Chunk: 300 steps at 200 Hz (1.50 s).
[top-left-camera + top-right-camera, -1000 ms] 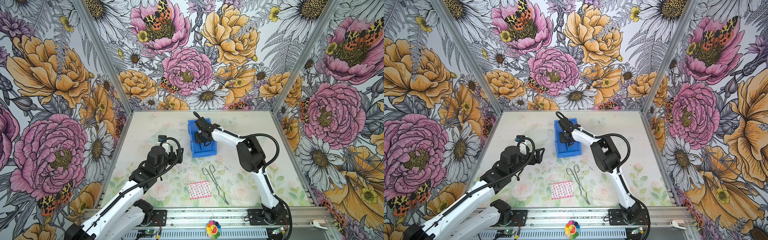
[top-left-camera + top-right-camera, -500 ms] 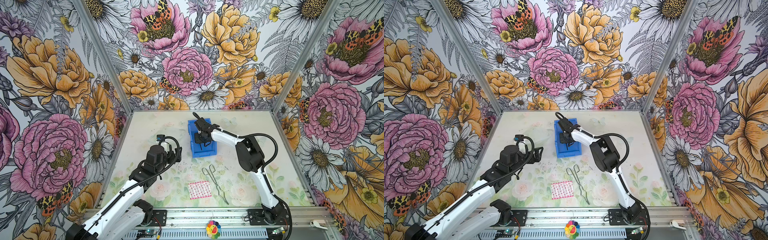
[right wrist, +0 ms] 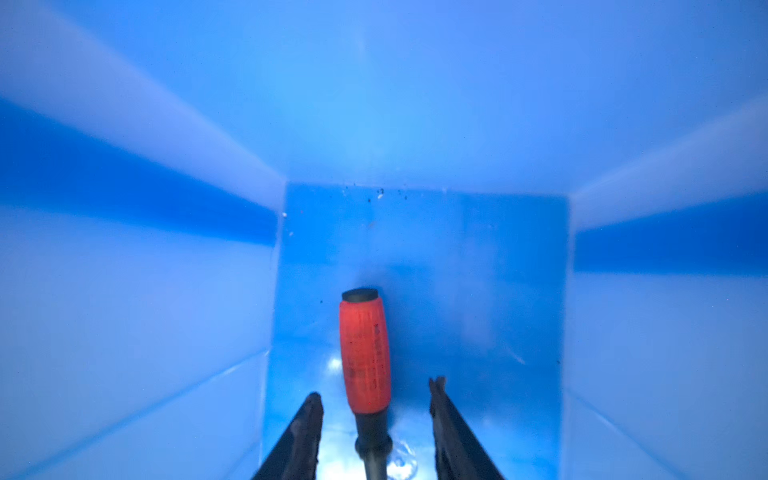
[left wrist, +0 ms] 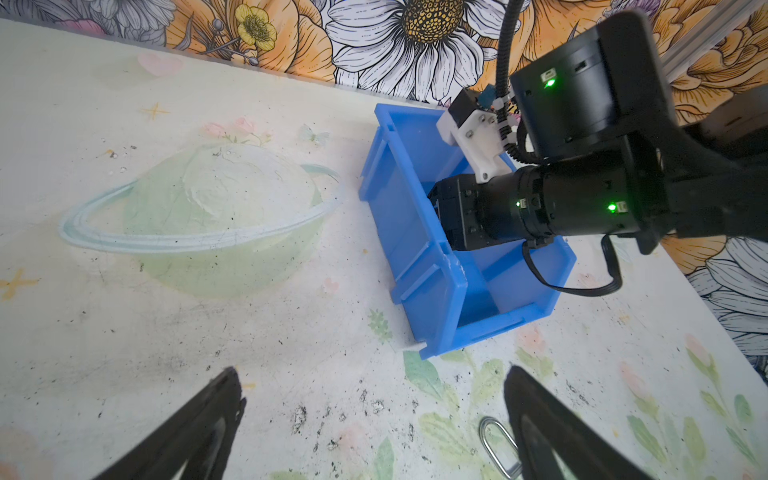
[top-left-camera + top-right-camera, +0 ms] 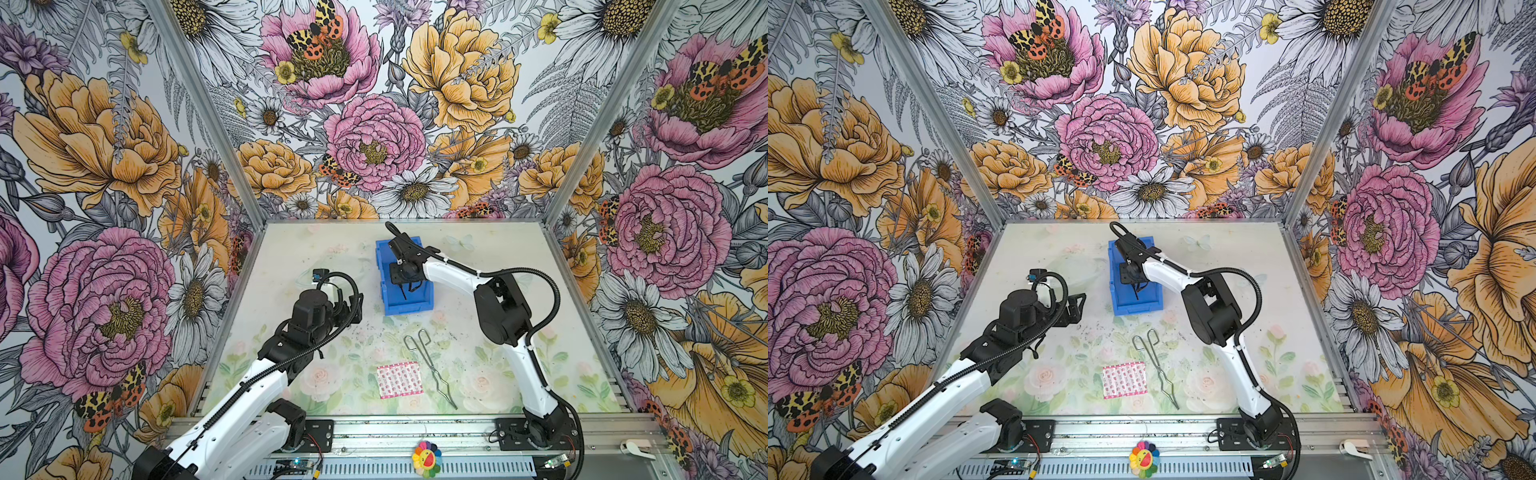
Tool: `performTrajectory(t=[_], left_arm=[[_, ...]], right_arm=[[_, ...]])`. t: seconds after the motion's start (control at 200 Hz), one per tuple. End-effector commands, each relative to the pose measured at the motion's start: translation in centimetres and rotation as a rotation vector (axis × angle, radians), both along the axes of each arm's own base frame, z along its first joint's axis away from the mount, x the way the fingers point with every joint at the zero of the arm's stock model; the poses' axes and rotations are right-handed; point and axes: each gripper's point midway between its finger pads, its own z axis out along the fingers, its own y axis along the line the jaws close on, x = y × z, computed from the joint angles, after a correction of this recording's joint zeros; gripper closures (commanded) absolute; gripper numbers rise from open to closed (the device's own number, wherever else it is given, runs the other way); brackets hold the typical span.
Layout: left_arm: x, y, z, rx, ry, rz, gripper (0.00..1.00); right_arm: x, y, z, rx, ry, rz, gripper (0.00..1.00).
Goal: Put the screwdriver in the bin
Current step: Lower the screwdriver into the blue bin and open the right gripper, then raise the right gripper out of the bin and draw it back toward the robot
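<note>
The screwdriver (image 3: 365, 353), with its red handle and black collar, lies on the floor of the blue bin (image 3: 124, 291). My right gripper (image 3: 375, 387) is down inside the bin and open. Its two fingers stand on either side of the collar with a gap on each side. In both top views the bin (image 5: 409, 305) (image 5: 1133, 307) sits at the middle back of the table, and the right gripper (image 5: 407, 286) (image 5: 1138, 289) reaches into it from above. My left gripper (image 4: 372, 372) is open and empty, low over the table, left of the bin (image 4: 415, 232).
Silver wire tongs (image 5: 428, 361) (image 5: 1156, 361) lie in front of the bin, and their loop end (image 4: 496, 444) is close to my left gripper's finger. A flat pink-patterned packet (image 5: 400, 379) (image 5: 1124, 379) lies near the front edge. Floral walls enclose three sides.
My right gripper stays down in the bin and its jaws have parted off the screwdriver. The left arm has hardly moved.
</note>
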Motion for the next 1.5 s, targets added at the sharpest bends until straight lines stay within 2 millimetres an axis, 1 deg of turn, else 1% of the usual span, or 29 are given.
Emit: performTrajectory(t=[0.0,0.12,0.335,0.455,0.706,1.061,1.191,1.246,1.356,1.496], left_arm=[[0.0,-0.1,1.3,-0.051,-0.039,-0.004,0.01],[-0.1,-0.1,1.4,-0.060,-0.042,-0.001,0.01],[-0.2,-0.2,1.4,-0.066,-0.040,-0.001,0.01],[-0.1,-0.1,1.4,-0.064,-0.040,0.002,0.01],[0.1,0.2,1.1,-0.042,-0.018,0.010,0.01],[0.0,1.2,1.1,-0.007,0.020,0.044,0.01],[-0.2,2.0,1.3,0.006,0.031,0.083,0.01],[-0.5,2.3,1.5,0.008,0.035,0.088,0.01],[-1.3,2.8,1.5,0.006,0.035,0.102,0.01],[-2.0,3.9,1.7,0.034,0.027,0.133,0.01]], right_arm=[[0.4,0.6,6.6,0.028,-0.130,0.001,0.51],[-0.3,0.8,8.6,0.013,-0.171,0.013,0.46],[-2.2,1.1,11.9,-0.027,-0.239,0.050,0.44],[-3.1,0.9,13.2,-0.039,-0.268,0.061,0.43],[-4.4,0.6,14.9,-0.048,-0.298,0.084,0.42],[-5.9,-0.1,15.5,-0.086,-0.315,0.165,0.39],[-6.6,-0.8,15.7,-0.118,-0.327,0.204,0.32],[-6.9,-1.3,16.1,-0.137,-0.339,0.221,0.27],[-7.6,-2.6,16.8,-0.181,-0.367,0.245,0.16],[-8.7,-4.5,17.2,-0.225,-0.385,0.264,0.05]])
